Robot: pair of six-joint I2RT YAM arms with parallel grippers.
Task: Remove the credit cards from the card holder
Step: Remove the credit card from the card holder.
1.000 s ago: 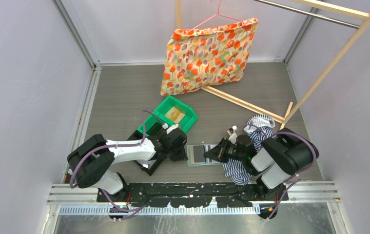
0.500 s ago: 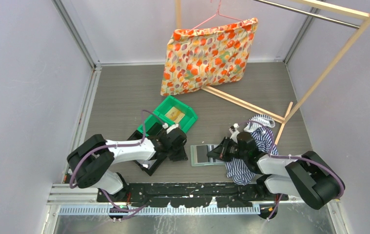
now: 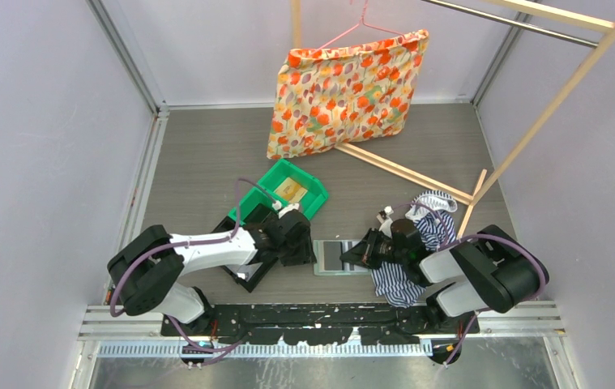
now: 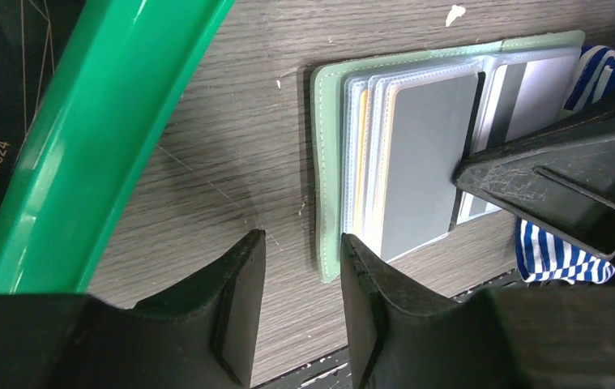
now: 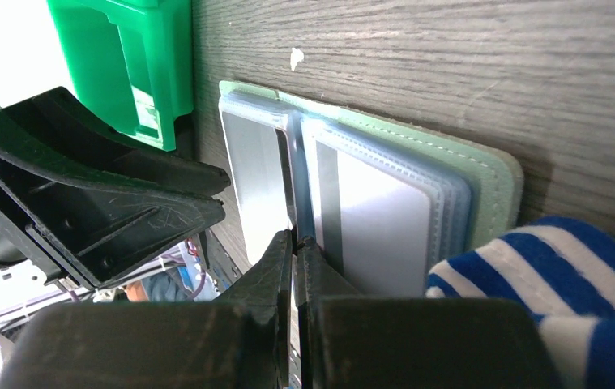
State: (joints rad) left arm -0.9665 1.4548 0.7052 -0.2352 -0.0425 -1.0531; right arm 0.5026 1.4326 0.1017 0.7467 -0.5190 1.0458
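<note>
The card holder (image 3: 335, 258) lay open flat on the table, near the 6 o'clock edge in the overhead view and between your two arms. The cards (image 4: 425, 154) were all tucked in its clear sleeves, a grey one on top and a tan edge showing beneath.

Your left gripper (image 4: 301, 239) sat at the holder's 9 o'clock. Its jaws were apart with nothing between them, and one finger was just at the green border. Your right gripper (image 5: 292, 239) came in from 3 o'clock with its jaws together and the tip down on the centre fold. You could not tell whether it pinched a sleeve leaf there.

The risks from here:
- The sleeves were stacked and slippery, so a left pinch could take a whole sleeve, or the border, instead of one card.
- If the right tip slid off the fold, a pull towards 9 o'clock would drag the whole holder along.
- The green bin (image 4: 125, 121) crowded the left gripper at 10 o'clock, so a wide swing could knock it.
- The striped cloth (image 5: 547, 259) touched the holder's 3 o'clock edge and could snag.
</note>
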